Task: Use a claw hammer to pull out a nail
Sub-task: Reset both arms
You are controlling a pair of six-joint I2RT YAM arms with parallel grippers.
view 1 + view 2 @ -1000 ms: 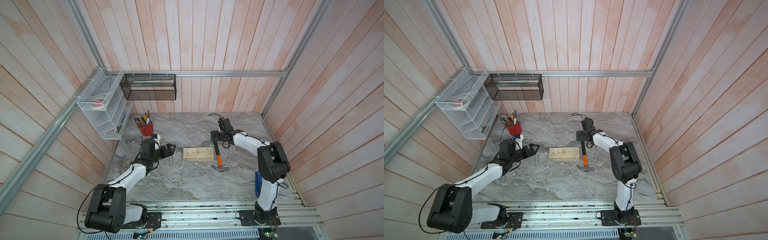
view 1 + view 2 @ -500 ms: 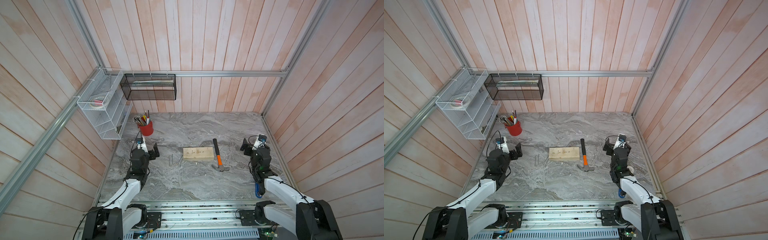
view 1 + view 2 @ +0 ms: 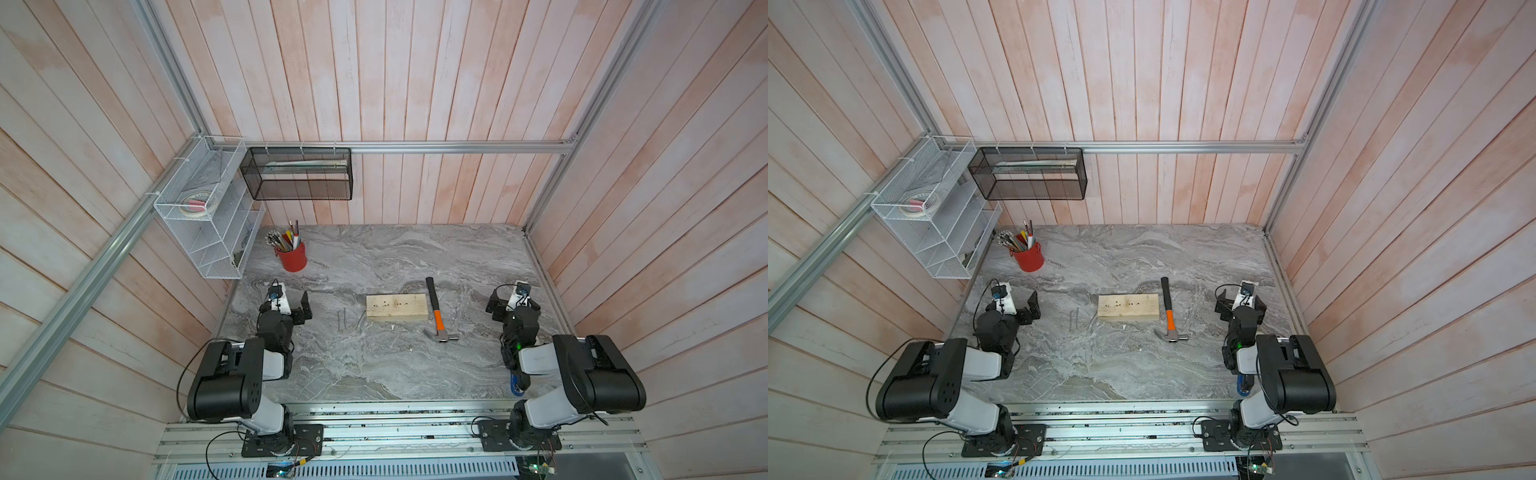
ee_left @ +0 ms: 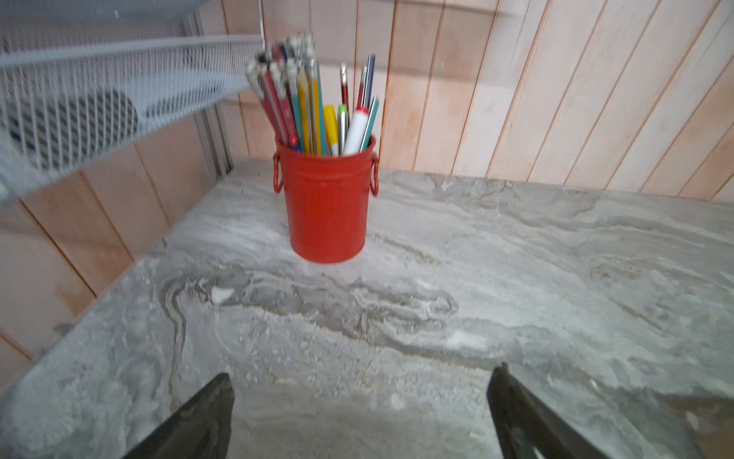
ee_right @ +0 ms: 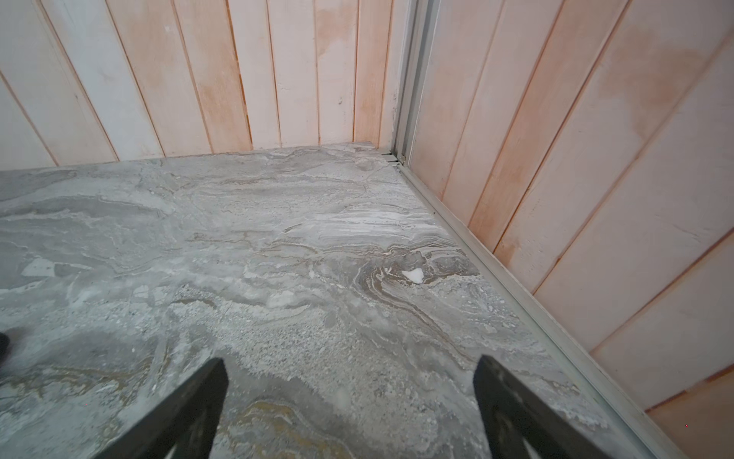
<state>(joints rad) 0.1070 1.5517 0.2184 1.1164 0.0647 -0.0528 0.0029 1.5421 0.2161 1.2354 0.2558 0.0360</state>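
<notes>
Lying just beside the wooden block [image 3: 397,306], your claw hammer [image 3: 437,312] is untouched — left gripper [image 4: 359,401] and right gripper [image 5: 351,381] both gape empty, well apart from it. Loose nails [image 3: 342,322] lie near the block's opposite side; its dark specks are unreadable.

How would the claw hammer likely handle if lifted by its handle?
The claw hammer looks rigid and probably head-heavy: its steel head would tend to droop from a grip at the black end. Lying flat, it seems unlikely to roll.
</notes>
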